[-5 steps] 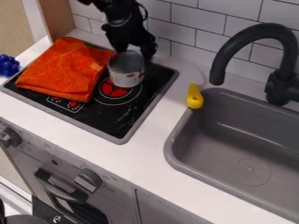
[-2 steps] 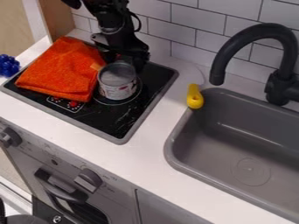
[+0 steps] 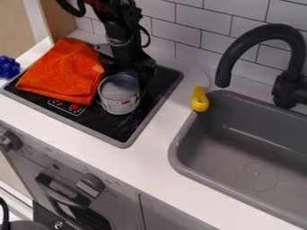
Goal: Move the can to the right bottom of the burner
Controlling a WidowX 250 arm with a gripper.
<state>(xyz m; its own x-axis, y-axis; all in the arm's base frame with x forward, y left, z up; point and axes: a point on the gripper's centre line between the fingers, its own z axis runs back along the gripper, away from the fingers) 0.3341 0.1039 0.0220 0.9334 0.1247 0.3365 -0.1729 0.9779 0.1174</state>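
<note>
white tiled wall (image 3: 210, 45) behind counter (image 3: 165, 152); wooden panel (image 3: 60, 18) at upper left.

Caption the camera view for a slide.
Black gripper at an open can on the stovetop, beside an orange cloth.

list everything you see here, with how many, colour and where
can: one, silvery grey with a pale label, on the stovetop beside the towel
stovetop: one, black with a grey rim, set in the counter left of the sink
towel: one, orange, over the stovetop's left part
counter: one, white, around stovetop and sink
sink: one, grey, at the right
faucet: one, black, behind the sink
yellow object: one, at the sink's back left corner
blue bumpy object: one, at the left edge
knobs: two, grey, on the oven front
wall tiles: several, white, at the back
arm with claw: one, black, at the can's far side
</note>
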